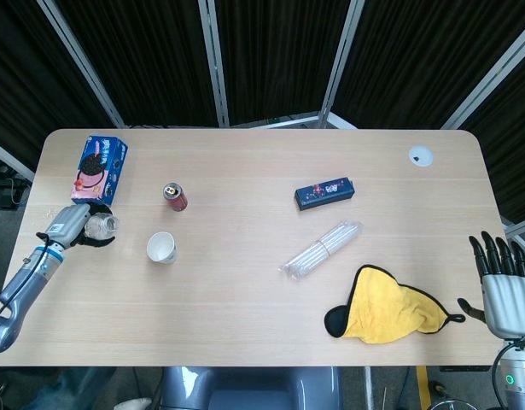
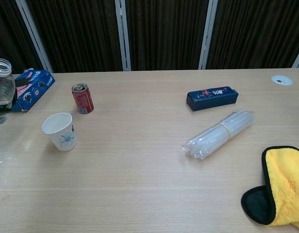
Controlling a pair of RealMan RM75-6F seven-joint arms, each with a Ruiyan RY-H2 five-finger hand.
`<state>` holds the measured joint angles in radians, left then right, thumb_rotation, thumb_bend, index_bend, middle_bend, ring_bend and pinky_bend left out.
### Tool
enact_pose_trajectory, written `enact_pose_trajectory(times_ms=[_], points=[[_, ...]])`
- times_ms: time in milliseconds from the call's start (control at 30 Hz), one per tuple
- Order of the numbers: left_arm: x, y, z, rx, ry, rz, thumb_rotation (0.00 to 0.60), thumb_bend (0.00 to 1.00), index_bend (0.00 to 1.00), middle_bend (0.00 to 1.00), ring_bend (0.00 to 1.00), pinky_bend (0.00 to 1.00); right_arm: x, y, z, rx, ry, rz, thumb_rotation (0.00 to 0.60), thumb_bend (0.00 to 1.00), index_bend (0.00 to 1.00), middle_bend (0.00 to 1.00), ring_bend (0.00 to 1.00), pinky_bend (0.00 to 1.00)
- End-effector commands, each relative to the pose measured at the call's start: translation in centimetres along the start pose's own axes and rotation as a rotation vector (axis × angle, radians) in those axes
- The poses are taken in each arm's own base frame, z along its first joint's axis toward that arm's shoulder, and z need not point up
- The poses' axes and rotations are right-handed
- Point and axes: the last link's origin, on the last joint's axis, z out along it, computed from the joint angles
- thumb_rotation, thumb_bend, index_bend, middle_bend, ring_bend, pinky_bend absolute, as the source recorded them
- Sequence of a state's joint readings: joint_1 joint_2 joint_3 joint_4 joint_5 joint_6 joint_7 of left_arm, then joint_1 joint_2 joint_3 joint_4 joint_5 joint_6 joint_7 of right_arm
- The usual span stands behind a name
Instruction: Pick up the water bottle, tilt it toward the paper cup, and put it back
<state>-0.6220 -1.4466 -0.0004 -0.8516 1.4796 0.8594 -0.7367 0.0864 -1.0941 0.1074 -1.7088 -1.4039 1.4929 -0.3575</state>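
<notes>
The clear water bottle (image 1: 101,225) (image 2: 2,92) is held tilted at the table's far left, just in front of the cookie box. My left hand (image 1: 70,226) wraps its dark fingers around it. A white paper cup (image 1: 161,248) (image 2: 60,131) with a blue flower print stands upright a short way to the right of the bottle. My right hand (image 1: 498,289) hangs off the table's right edge with fingers spread, holding nothing. The chest view shows the bottle, partly cut off, and a sliver of dark fingers (image 2: 0,109) at the left edge.
A red can (image 1: 175,196) stands behind the cup. A blue cookie box (image 1: 99,168) lies at the back left. A dark blue box (image 1: 325,192), a bundle of clear straws (image 1: 322,248) and a yellow cloth (image 1: 392,305) lie right of centre.
</notes>
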Motion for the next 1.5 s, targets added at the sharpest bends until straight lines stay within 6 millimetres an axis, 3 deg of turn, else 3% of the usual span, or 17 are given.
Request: enact_pose_trajectory(times_ms=[33,400,1500], points=[[-1.0,-0.2,0.9,0.013,-0.021,0.084,0.6,0.34,0.59,0.5,0.28,0.32,-0.1,0.0,0.1,-0.004,-0.002,-0.003,0.6,0.0,0.0,0.0,0.0,0.0],[-2.0,0.2,2.5,0.011,-0.021,0.266,0.6,0.33,0.59,0.5,0.28,0.32,-0.1,0.1,0.2,-0.015,-0.001,-0.006,0.6,0.0,0.0,0.0,0.0,0.0],[-0.8,3.1,4.0,0.012,-0.022,0.615,0.6,0.33,0.58,0.49,0.28,0.32,0.0,0.5,0.4,-0.027,-0.002,0.0,0.6,0.0,0.0,0.0,0.0,0.0]])
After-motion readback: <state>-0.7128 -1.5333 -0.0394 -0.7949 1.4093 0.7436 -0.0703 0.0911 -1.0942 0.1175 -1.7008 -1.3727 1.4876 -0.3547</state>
